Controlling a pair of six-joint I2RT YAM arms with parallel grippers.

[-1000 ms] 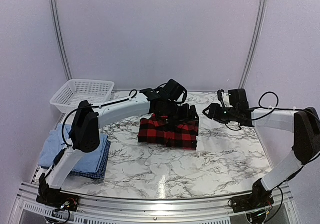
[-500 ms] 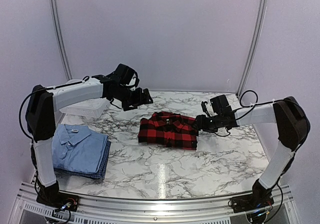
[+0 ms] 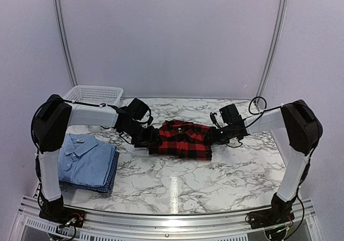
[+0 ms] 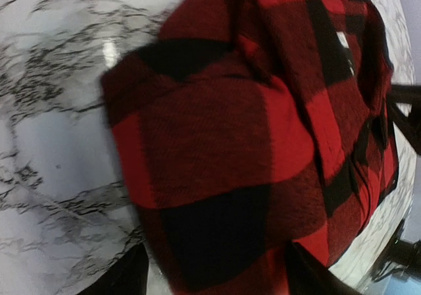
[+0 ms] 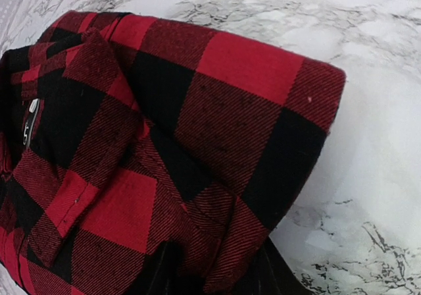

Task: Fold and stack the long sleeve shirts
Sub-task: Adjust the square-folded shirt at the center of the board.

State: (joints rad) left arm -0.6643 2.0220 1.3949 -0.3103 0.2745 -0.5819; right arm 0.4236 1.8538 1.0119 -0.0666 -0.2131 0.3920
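The plaid shirt (image 3: pixel 183 140) is straddled at 9 o'clock by the released left gripper (image 3: pixel 152 142) and at 3 o'clock by the right gripper (image 3: pixel 211 135).

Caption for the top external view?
Left arm and right arm flank the red-and-black plaid shirt; light blue collared shirt stacked aside.

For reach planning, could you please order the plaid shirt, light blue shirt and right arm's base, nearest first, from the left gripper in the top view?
1. plaid shirt: right at the left gripper, on its right side.
2. light blue shirt: on the stack at the near left.
3. right arm's base: near right corner.
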